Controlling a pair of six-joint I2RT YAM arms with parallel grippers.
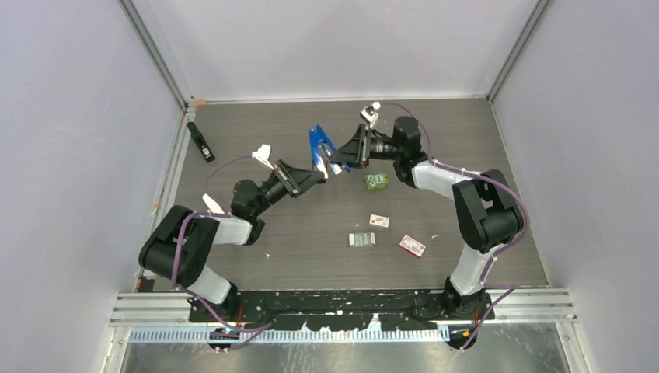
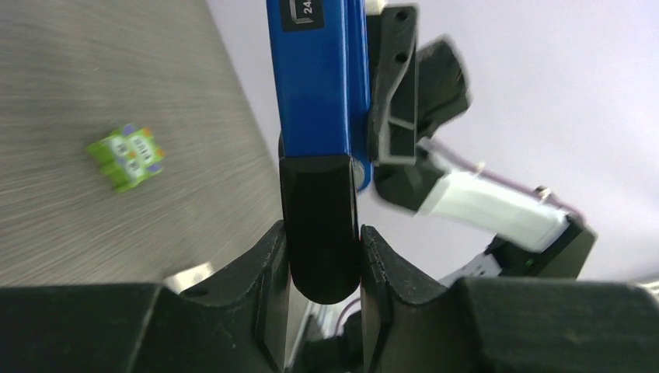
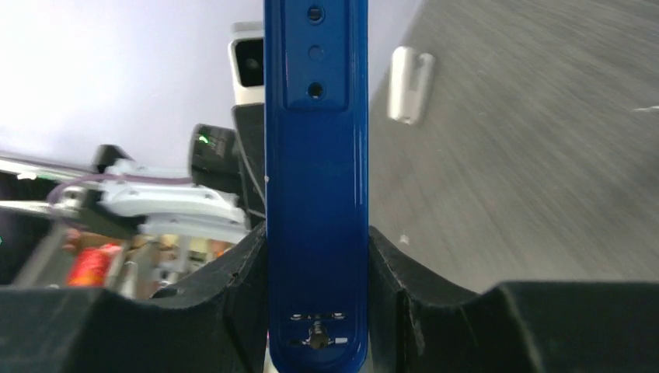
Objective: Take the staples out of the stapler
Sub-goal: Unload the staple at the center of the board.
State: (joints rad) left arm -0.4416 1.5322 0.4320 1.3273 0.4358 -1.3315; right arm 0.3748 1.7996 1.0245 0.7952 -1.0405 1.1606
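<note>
Left tool (image 2: 322, 260) and right tool (image 3: 316, 268) both clamp the blue stapler (image 2: 319, 93) aloft; its contents are hidden.

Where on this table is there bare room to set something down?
Bare wood lies between the left arm and the staples, along the left edge between the black stapler and the small white object, and in the far right corner behind the right arm. It is crowded around the green packet, the small box and the red box.

stapler (image 1: 317, 148): over table (image 1: 311, 256), far-centre (lifted) | packet (image 1: 377, 181): right of it | staples (image 1: 362, 239): nearer, left of box (image 1: 413, 246), probably apart
</note>
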